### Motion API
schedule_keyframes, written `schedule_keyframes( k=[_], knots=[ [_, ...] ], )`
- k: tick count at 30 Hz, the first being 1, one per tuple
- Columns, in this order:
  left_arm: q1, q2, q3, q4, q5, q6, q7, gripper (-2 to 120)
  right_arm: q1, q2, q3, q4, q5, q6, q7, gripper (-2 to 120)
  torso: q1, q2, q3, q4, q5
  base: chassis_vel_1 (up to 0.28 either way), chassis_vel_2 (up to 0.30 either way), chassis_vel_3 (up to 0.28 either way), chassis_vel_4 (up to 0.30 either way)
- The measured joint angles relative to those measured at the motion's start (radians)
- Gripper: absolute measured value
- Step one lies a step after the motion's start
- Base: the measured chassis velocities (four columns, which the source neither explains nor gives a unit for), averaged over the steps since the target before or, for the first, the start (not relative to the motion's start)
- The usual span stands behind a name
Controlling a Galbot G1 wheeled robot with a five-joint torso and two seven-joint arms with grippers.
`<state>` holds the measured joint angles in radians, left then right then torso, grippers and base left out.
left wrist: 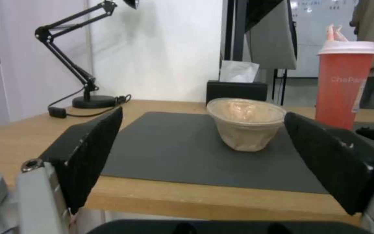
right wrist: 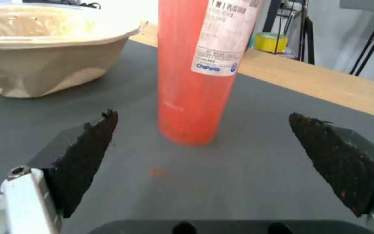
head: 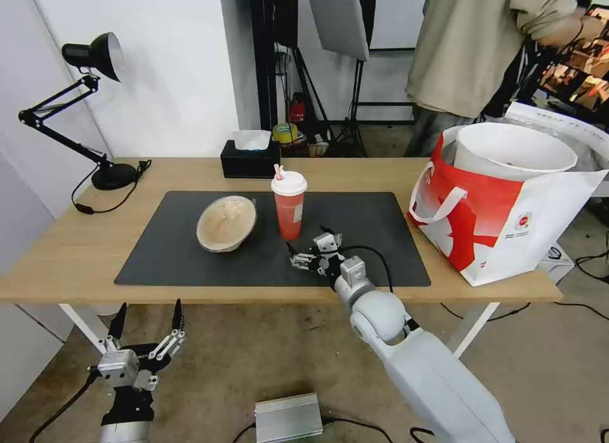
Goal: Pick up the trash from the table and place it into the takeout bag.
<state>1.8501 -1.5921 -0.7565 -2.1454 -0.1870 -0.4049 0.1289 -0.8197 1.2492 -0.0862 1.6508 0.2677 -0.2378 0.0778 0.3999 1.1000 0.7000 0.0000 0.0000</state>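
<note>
Right hand [head: 309,247], centre of the head view, spread wide and empty, low on the surface's [head: 76,252] black mat [head: 190,265], just short of the red cup [head: 289,205]. Risk: tall, narrow cup tips if one finger touches first. Label reads "ChaPanda". Tan bowl [head: 226,223] left of cup; takeout bag [head: 501,221] right. Left hand [head: 147,325] open, empty, lower left
</note>
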Motion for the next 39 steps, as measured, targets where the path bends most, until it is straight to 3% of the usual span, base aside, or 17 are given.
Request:
schedule_keyframes(
  k=[21,39],
  knots=[
    [-0.020,0.000,0.000,0.037,-0.001,-0.002,0.000,100,0.101,0.079,-0.021,-0.122,-0.002,0.009,0.004,100,0.000,0.000,0.000,0.0000,0.0000,0.000,0.000,0.000,0.000],
    [-0.034,0.001,-0.001,0.056,-0.008,-0.002,0.000,100,0.192,0.097,-0.045,-0.209,0.001,0.032,-0.001,100,0.000,0.000,0.000,0.0000,0.0000,0.000,0.000,0.000,0.000]
  ],
)
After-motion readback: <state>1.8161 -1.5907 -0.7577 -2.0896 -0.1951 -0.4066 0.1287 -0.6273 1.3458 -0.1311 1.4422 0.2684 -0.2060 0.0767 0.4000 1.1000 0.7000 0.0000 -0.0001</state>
